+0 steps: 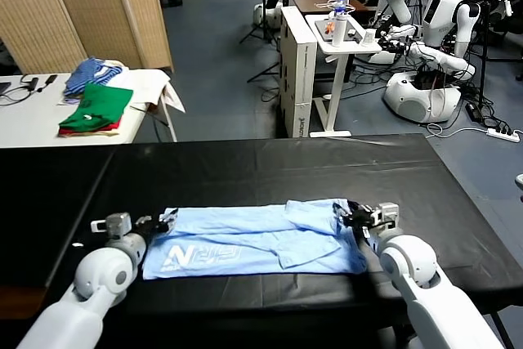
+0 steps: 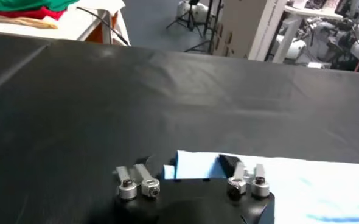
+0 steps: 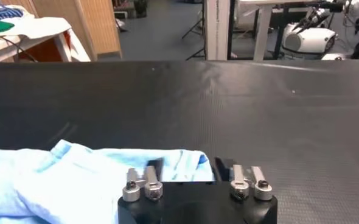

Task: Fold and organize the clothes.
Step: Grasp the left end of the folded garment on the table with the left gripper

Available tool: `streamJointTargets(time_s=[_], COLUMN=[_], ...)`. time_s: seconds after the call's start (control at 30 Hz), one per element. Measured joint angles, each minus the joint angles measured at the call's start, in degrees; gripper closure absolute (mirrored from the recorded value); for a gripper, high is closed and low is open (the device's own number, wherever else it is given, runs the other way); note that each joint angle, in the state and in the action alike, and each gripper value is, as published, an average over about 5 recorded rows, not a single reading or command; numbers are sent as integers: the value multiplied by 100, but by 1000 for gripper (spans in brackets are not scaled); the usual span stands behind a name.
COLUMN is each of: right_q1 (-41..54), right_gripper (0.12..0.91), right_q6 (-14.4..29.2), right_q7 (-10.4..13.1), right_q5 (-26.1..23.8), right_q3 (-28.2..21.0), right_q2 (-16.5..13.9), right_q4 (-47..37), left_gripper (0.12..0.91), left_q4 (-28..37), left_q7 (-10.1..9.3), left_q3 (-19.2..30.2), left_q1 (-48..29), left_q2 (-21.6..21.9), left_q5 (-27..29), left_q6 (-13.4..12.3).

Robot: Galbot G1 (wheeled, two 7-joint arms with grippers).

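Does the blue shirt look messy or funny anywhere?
A bit. The T-shirt lies half-folded on the black table, wrinkled, with a sleeve bunched up near the right gripper. Nothing looks torn or spilled.

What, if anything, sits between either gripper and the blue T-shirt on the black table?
Nothing visible. The left gripper is at the T-shirt's left edge, the right gripper at its right edge, both already on the cloth; only bare black table surrounds it.
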Motion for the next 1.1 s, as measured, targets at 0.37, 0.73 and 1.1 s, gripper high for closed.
streamJointTargets(time_s=[0.37, 0.73, 1.1], right_q1=[361, 449, -372], right_gripper=[877, 480, 120], right_q6=[409, 384, 252], right_q7=[-94, -428, -464], right_q5=[-83, -57, -27], right_q3=[-177, -98, 409], right_q2=[163, -15, -422], right_q4=[-440, -424, 667], left_gripper=[883, 786, 167], left_q4=[327, 541, -5], left_q7=[120, 197, 88], left_q3=[181, 191, -184], left_q1=[-375, -588, -55], left_q2=[-327, -545, -328], left_q5=[555, 871, 831], left_q6=[-201, -440, -401])
